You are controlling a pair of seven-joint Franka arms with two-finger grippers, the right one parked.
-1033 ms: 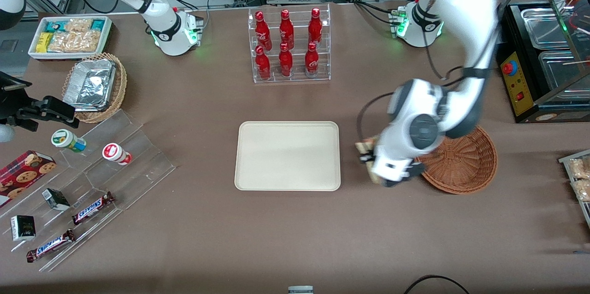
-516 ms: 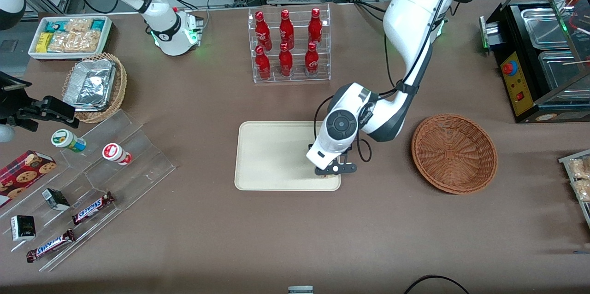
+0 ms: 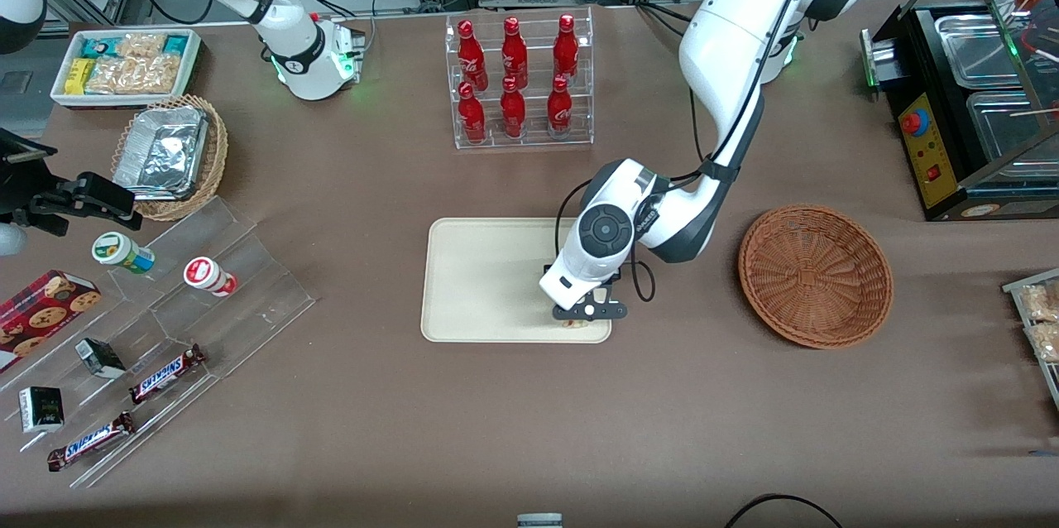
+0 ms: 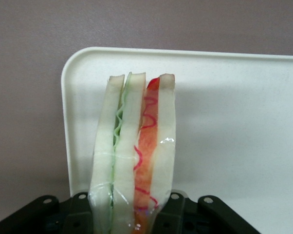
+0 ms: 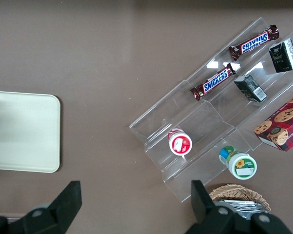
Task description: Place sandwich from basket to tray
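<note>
Over the tray point(image 3: 496, 280), front view: end effector point(image 3: 587, 314) sits low at the tray corner nearest the front camera on the basket's side, clamped on the sandwich point(image 3: 577, 324), of which only a sliver shows beneath the black fingers. Tray otherwise bare cream. Basket point(image 3: 816, 276), reddish-brown wicker, holds nothing; it stands apart from the tray toward the working arm's end of the surface, with a brown strip between them. Bottle rack point(image 3: 520, 79), six red bottles, lies farther from the camera than the tray, with a gap between.

Left wrist view: sandwich point(image 4: 134, 156) stands on edge, three pale bread slices with green filling in one seam and orange-red in the other, wrapped in clear film, its base pinched between the end effector's point(image 4: 134, 214) black fingers. It sits just inside the tray's point(image 4: 234, 122) rounded corner, close to the low rim; wide open tray floor extends away from that corner.

Right wrist view: one end of the tray point(image 5: 22, 131), nothing on it.
</note>
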